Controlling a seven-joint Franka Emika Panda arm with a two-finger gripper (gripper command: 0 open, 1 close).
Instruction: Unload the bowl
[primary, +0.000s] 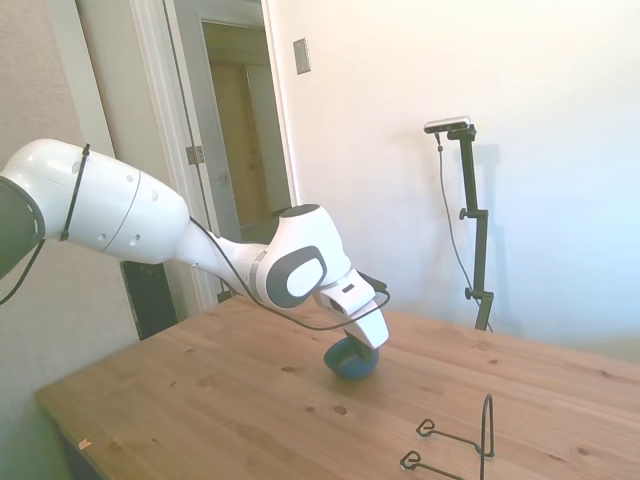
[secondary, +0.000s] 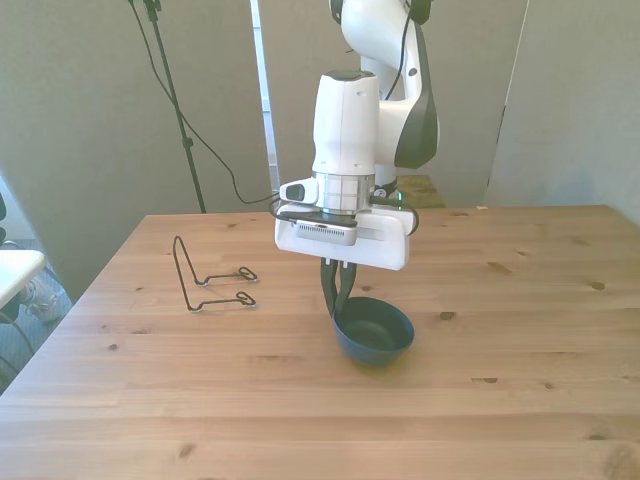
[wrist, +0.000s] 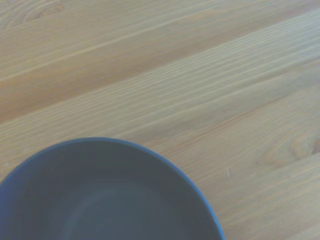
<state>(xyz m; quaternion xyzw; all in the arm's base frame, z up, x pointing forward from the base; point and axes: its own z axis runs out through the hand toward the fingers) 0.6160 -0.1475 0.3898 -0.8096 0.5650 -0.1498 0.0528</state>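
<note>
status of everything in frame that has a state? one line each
bowl: upright, empty, on or just above the table, rim pinched on the side toward the front view's left.
pincer: pointing down, shut on the bowl's rim.
wire rack: standing on the table, empty, apart from the bowl, toward the front view's left.
door: open, behind the arm in the side view.

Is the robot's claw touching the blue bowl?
Touching. In the front view the gripper has its dark fingers closed over the left rim of the bowl, which is held just above the table. The side view hides the fingers.
</note>
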